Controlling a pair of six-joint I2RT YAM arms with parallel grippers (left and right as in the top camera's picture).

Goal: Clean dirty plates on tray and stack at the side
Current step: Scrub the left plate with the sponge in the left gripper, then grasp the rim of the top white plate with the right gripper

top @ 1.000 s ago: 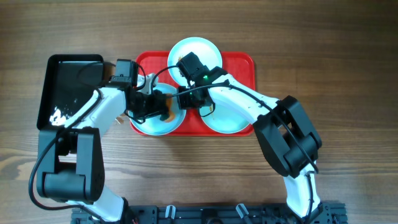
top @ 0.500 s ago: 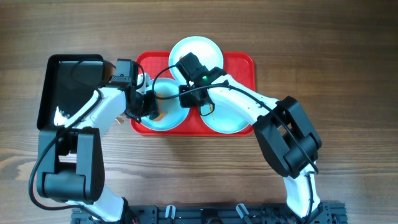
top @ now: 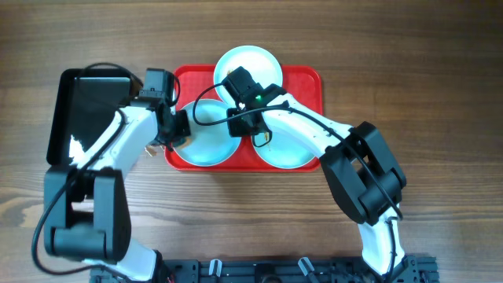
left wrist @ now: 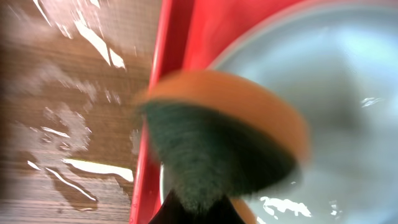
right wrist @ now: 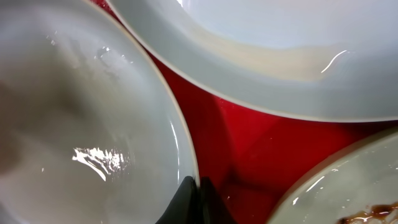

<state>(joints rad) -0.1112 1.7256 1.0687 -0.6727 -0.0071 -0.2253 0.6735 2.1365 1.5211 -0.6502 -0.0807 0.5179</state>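
Three pale plates lie on the red tray [top: 306, 79]: one at the back [top: 250, 64], one front left [top: 206, 145], one front right [top: 291, 149] with a brown smear [right wrist: 373, 214]. My left gripper [top: 178, 130] is shut on an orange sponge [left wrist: 217, 143] with a dark green scouring side. The sponge hangs over the left rim of the front-left plate [left wrist: 336, 93], by the tray's edge [left wrist: 166, 93]. My right gripper [right wrist: 196, 202] is shut on that plate's right rim [right wrist: 81, 124], one finger inside and one outside. That plate's bowl looks wet and free of smears.
A deeper black tray [top: 86, 110] stands left of the red one. Water streaks the wood [left wrist: 74, 124] beside the red tray's left edge. The back plate [right wrist: 280, 56] lies close behind my right gripper [top: 238, 128]. My right forearm crosses over the red tray.
My left gripper has drawn the sponge leftward, from the middle of the front-left plate to its left rim. The right gripper has kept its hold on the plate's rim.
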